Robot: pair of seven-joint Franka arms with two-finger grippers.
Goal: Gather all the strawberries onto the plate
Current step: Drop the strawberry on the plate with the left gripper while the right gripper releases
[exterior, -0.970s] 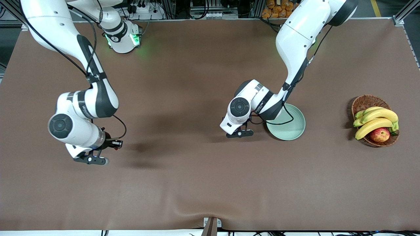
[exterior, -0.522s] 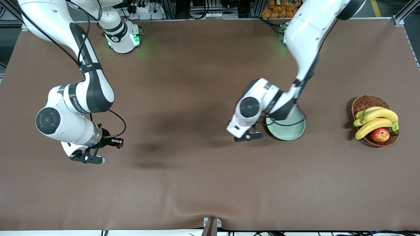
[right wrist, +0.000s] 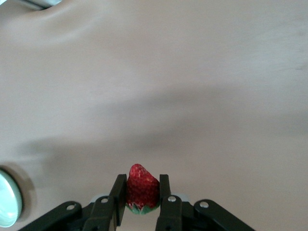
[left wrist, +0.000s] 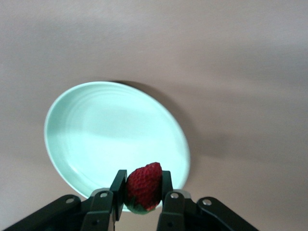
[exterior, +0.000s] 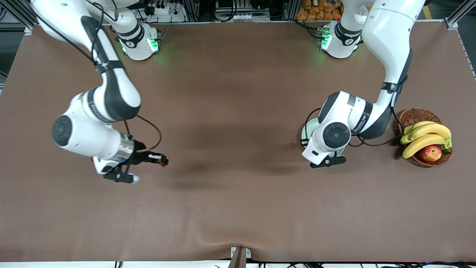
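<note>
Each gripper holds one strawberry. My left gripper (exterior: 328, 161) (left wrist: 143, 192) hangs over the near rim of the pale mint-green plate (exterior: 308, 131) (left wrist: 110, 139), shut on a red strawberry (left wrist: 143, 186) with its green cap toward the hand. The left hand hides most of the plate in the front view. My right gripper (exterior: 119, 176) (right wrist: 142, 197) is up over bare table near the right arm's end, shut on another strawberry (right wrist: 142, 191). A sliver of the plate (right wrist: 6, 204) shows at the edge of the right wrist view. Of the berries, only a bit of the right one shows in the front view.
A brown wicker basket (exterior: 412, 115) stands at the left arm's end of the table, holding bananas (exterior: 427, 136) and a red-yellow apple (exterior: 430, 152). The brown tablecloth (exterior: 230, 208) wrinkles near the front edge.
The left arm has swung toward the basket end, carrying its strawberry from beside the plate to over it. The right arm has shifted toward the middle of the table with its berry.
</note>
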